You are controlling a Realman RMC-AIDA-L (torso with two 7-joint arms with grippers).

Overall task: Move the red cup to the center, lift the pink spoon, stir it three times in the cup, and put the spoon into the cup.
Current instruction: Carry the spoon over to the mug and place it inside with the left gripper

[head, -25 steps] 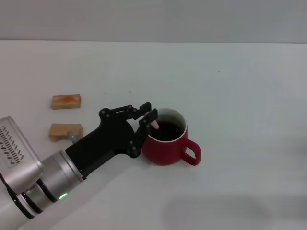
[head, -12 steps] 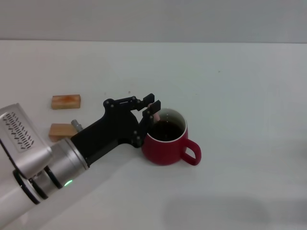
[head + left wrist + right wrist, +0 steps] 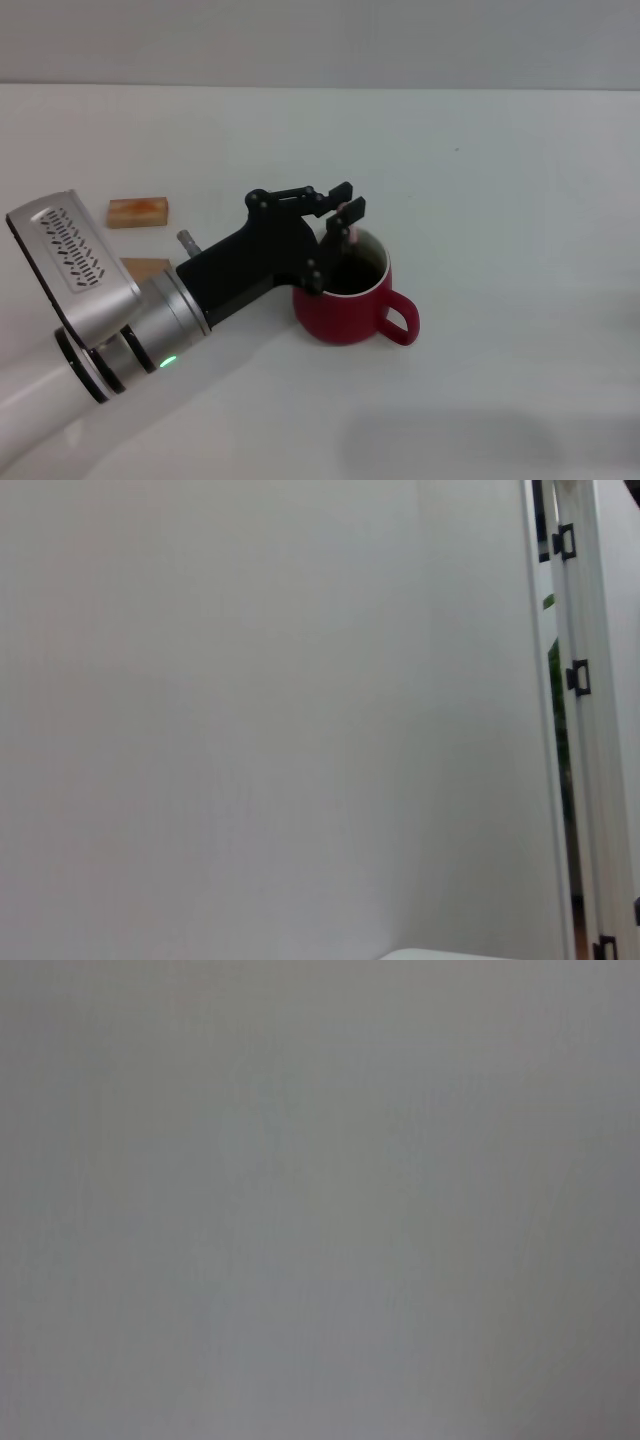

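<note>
The red cup (image 3: 350,300) stands on the white table in the head view, handle toward the right, dark liquid inside. My left gripper (image 3: 346,213) hovers over the cup's far-left rim, shut on the pink spoon (image 3: 342,232). Only a short pale pink stretch of the handle shows below the fingertips (image 3: 350,211), pointing down into the cup; the spoon's bowl is hidden. The right gripper is out of view. Both wrist views show no task object.
Two tan wooden blocks lie at the left: one (image 3: 138,212) farther back, the other (image 3: 146,267) partly hidden behind my left arm. The white tabletop (image 3: 500,200) stretches open to the right and behind the cup.
My left gripper has moved right and slightly away, from the cup's left rim to over its far-left rim, carrying the spoon. The cup has stayed put.
</note>
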